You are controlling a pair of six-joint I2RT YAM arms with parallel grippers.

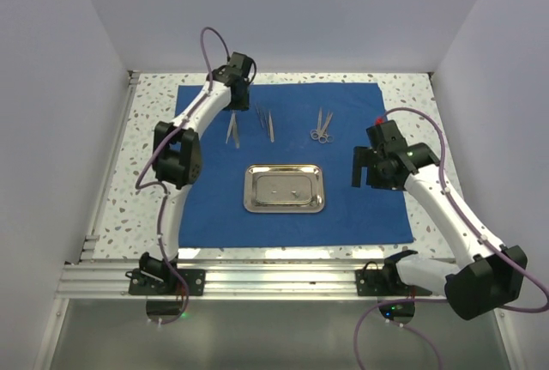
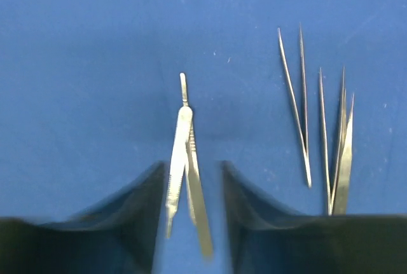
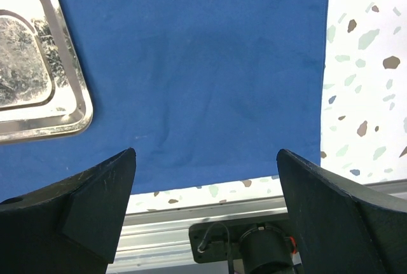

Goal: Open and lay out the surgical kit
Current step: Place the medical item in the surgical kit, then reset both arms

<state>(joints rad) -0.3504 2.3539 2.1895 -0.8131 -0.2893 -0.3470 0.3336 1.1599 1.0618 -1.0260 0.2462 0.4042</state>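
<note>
Left end effector (image 2: 192, 169) half-open astride tweezers (image 2: 184, 135); right end effector (image 3: 205, 154) wide-open

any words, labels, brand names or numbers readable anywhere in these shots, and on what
None: no text can be read in any view.
steel tray: no stamp or engraving shows.
blue cloth: plain, with no tag or print.
silver instruments: bare metal; any maker's mark is too small to tell.
robot arms: no legible label.

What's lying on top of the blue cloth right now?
The tray sits in the middle; tweezers and scissor-like forceps lie along the far side. The cloth hides the table beneath, except speckled margins.
</note>
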